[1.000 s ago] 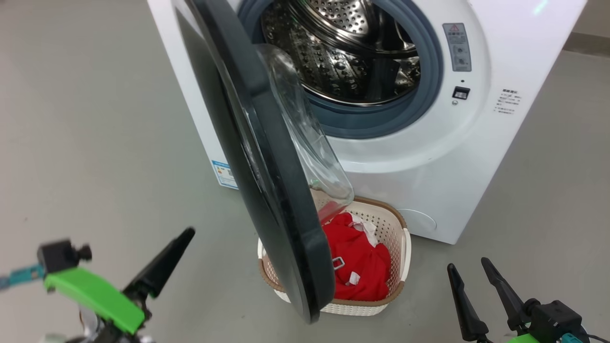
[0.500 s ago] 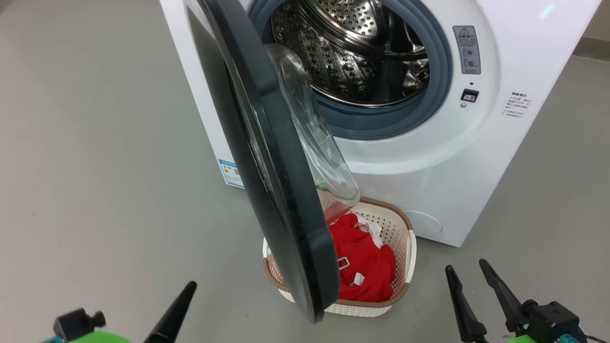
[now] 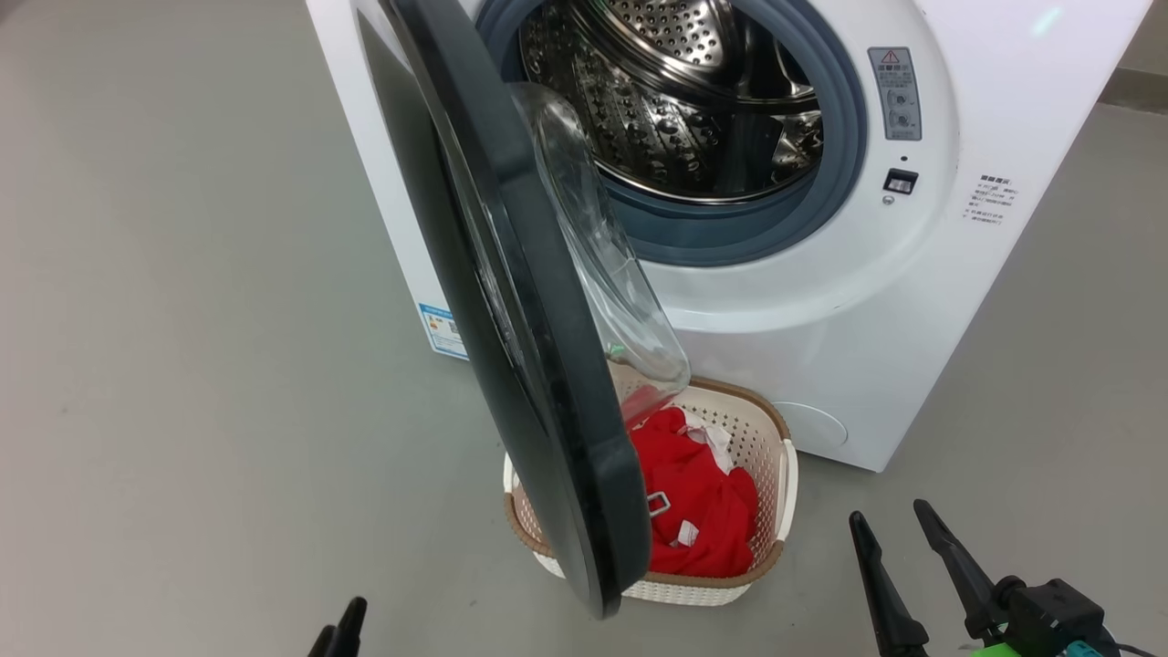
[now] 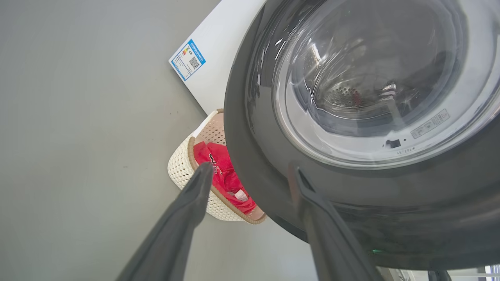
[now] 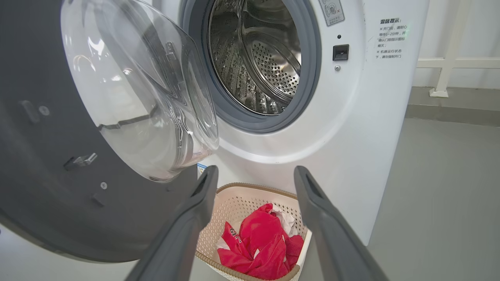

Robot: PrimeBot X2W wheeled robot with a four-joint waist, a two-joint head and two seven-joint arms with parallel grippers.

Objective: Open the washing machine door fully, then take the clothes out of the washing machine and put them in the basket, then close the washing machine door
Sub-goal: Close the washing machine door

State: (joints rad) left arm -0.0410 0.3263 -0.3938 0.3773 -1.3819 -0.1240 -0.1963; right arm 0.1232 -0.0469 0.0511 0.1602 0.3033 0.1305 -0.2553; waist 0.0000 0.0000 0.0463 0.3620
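Clothes (image 5: 261, 242) lie in the basket (image 5: 238, 207) just beyond the released right end effector (image 5: 254, 168). Washing machine door (image 4: 371, 97) stands ajar ahead of the released left end effector (image 4: 250, 168); a flat, steady push on its black rim (image 4: 250, 117) should shut it.

Plain grey floor (image 3: 182, 365). Along the floor's far edge, a raised grey ledge (image 5: 453, 105), a white pipe frame (image 5: 448, 62) and a pale wall (image 5: 482, 31).

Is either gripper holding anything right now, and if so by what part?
Nothing is held. The left gripper and the right gripper are both open and empty; the clothes lie in the basket.
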